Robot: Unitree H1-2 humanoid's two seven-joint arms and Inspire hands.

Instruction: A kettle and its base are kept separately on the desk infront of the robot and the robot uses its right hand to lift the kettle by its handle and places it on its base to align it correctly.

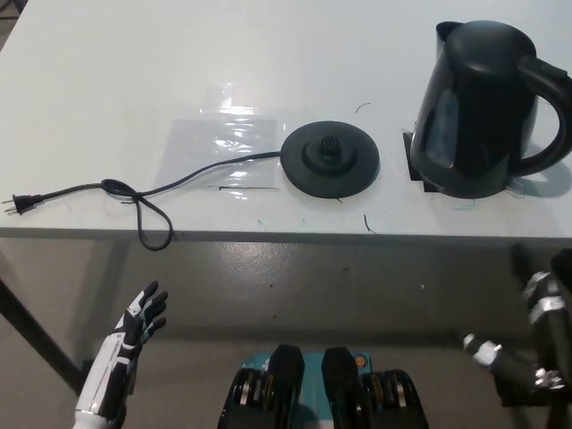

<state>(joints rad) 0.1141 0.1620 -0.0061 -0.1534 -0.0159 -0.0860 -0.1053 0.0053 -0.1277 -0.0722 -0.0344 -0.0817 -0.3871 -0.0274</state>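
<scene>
And here is the set-up: the black electric kettle (487,107) stands upright on the white desk (134,71), far over on the robot's right, its looped handle (550,116) pointing out toward the picture's right edge and its spout up at the rear left. Well apart from it, nearer the middle of the desk, sits the round black base (331,158), connector stud showing in its centre, nothing on it. The power cord (134,192) trails off the base toward the left, loops over the front edge and ends at a plug (20,204) lying flat.

The black right hand (536,344) hangs below the desk edge, down at the lower right, touching nothing; it is dark and blurred, so whether its fingers are spread or curled cannot be told. The white left hand (125,344) rests low at the lower left, fingers loosely apart, empty.

So nothing lifted yet. That kettle looks like rigid, smooth plastic, glossy enough to slip on the body, and its weight depends on water that cannot be seen. The handle is the place: wrap through the loop, high up, and keep it level so the underside meets that stud squarely.
</scene>
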